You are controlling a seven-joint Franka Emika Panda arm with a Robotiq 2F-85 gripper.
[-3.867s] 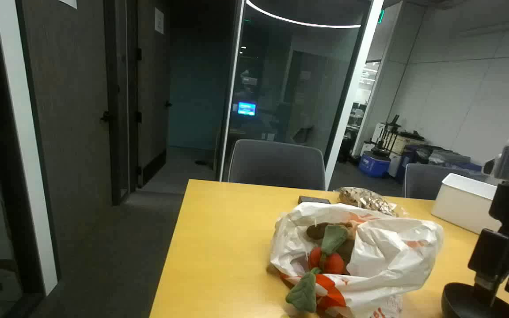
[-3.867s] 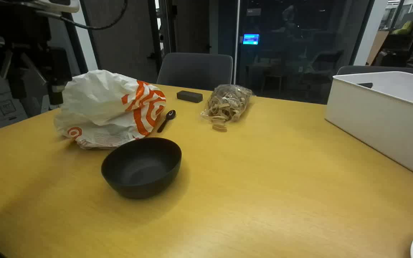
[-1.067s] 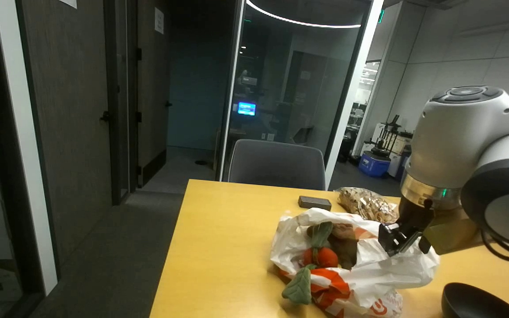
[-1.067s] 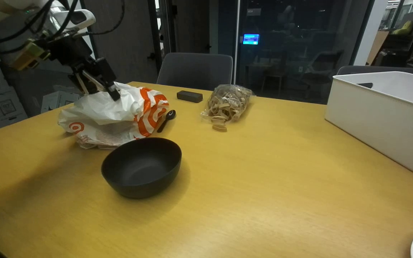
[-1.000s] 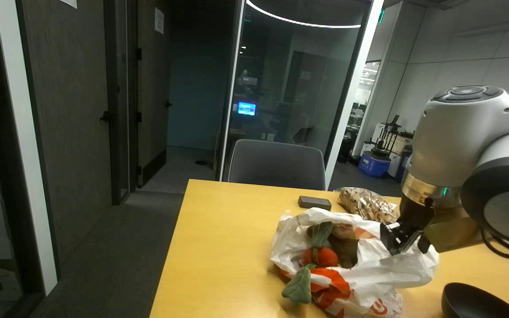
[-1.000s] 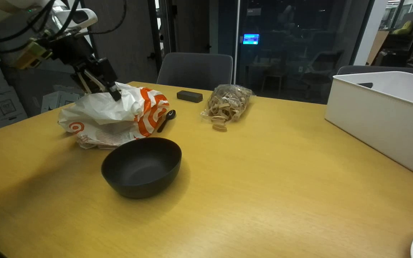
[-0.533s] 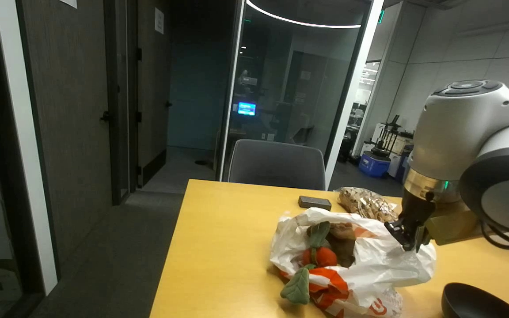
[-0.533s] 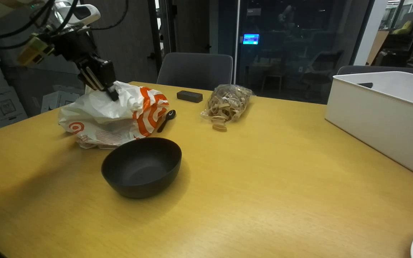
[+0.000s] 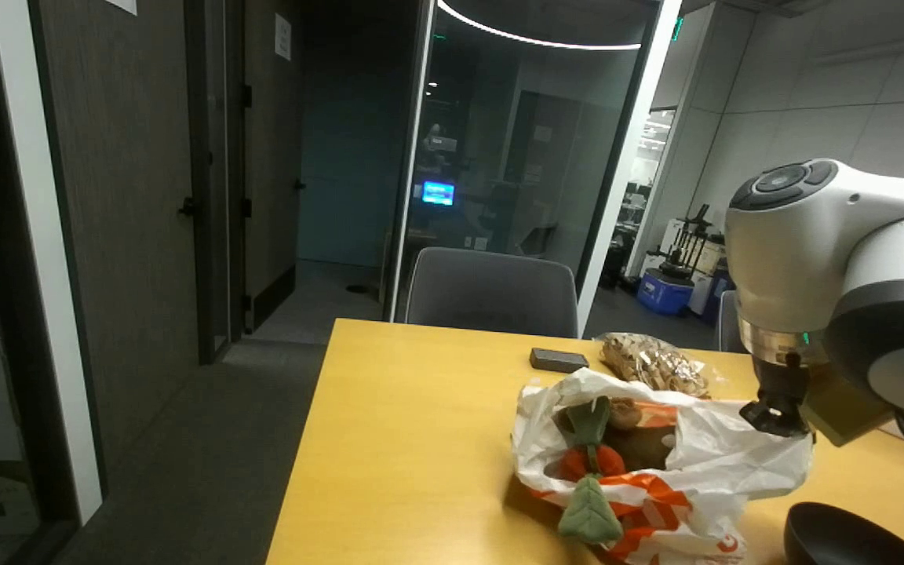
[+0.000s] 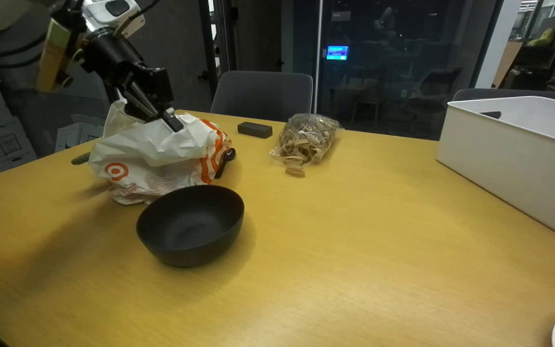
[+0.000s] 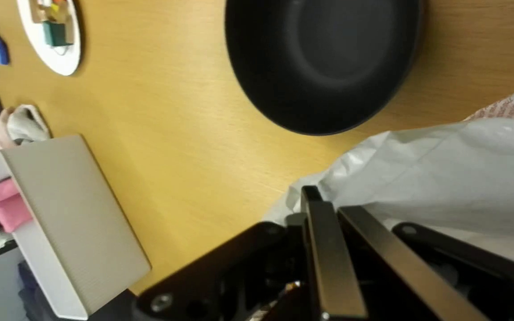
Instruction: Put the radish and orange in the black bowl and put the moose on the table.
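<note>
- In an exterior view the table's (image 9: pixel 389 424) left edge runs from mid-frame to the bottom; a broad strip of yellow top lies between it and the white plastic bag (image 9: pixel 738 463).
- The widest room in an exterior view stretches from the black bowl (image 10: pixel 191 226), left of centre, to the white bin (image 10: pixel 508 159) at right.
- Tighter at left centre: the bowl's rim is just beside the bag, and a dark spoon (image 10: pixel 230 154) sits at the bag's right end.
- A dark block (image 10: pixel 255 129) and a clear bag of tan bands (image 10: pixel 307 137) line the far edge, upper centre.
- The gripper (image 10: pixel 171 121), tilted, is clamped on the plastic bag's crumpled top.
- A red plush (image 9: pixel 609 461) with green leaves (image 9: pixel 591 512) sits in the bag's mouth, lower right; radish or orange, I cannot tell. Behind it is something brown (image 9: pixel 625 413); whether the moose, I cannot tell.
- Since half a second ago, bag and gripper have shifted rightward in both exterior views, the plush along with them; more spoon handle is covered. The bowl has stayed put.
</note>
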